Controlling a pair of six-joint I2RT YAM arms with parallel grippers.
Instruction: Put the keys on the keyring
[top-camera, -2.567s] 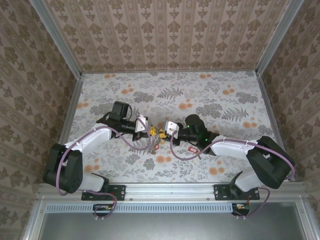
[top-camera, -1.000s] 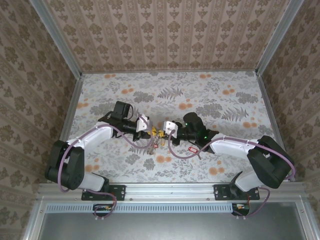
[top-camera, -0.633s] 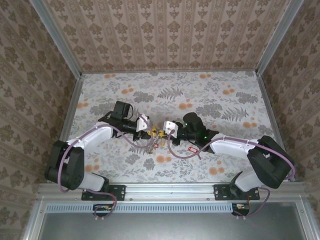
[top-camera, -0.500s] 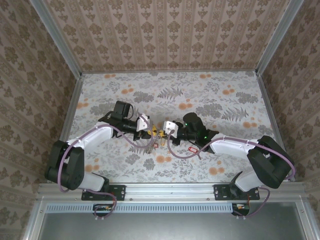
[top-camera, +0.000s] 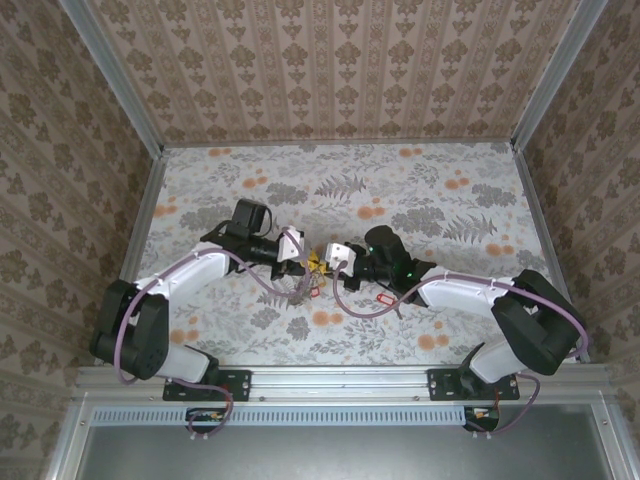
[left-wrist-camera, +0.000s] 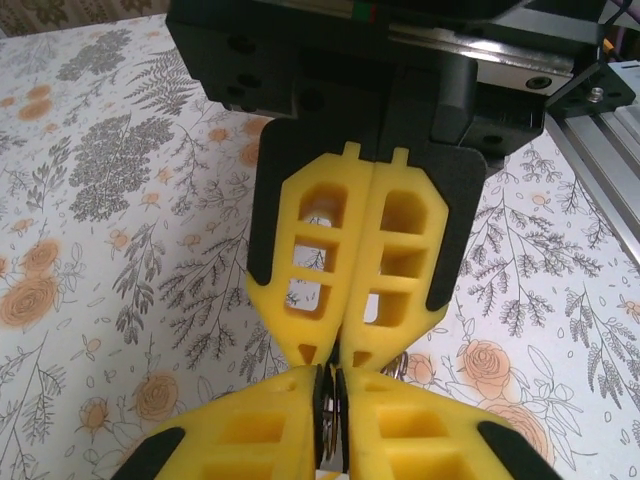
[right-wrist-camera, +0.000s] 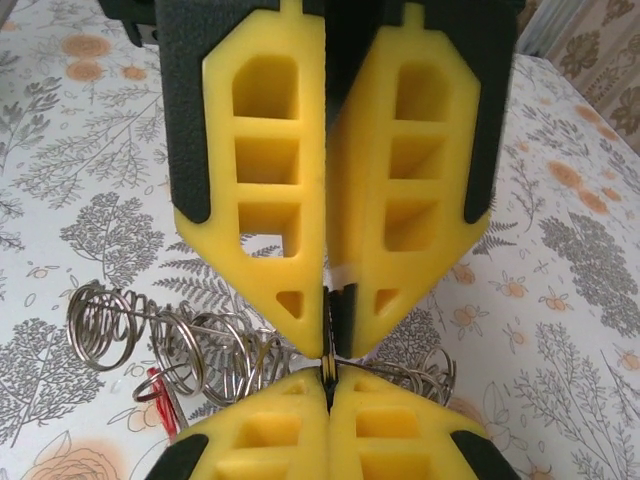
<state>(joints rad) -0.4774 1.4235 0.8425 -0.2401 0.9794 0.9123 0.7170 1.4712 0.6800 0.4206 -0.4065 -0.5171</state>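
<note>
Slippage is the likely fault: the left gripper (left-wrist-camera: 330, 378) pinches a thin metal edge (left-wrist-camera: 330, 418), the right gripper (right-wrist-camera: 328, 386) is clamped closed tip to tip against it, and any misalignment could drop the keyring (right-wrist-camera: 190, 345), coiled just beside the tips with a red-tagged key (right-wrist-camera: 172, 418) near it.

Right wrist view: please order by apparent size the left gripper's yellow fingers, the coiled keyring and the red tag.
1. Left gripper's fingers: largest, though nearness to the camera helps.
2. Keyring.
3. Red tag: smallest, mostly hidden.
</note>
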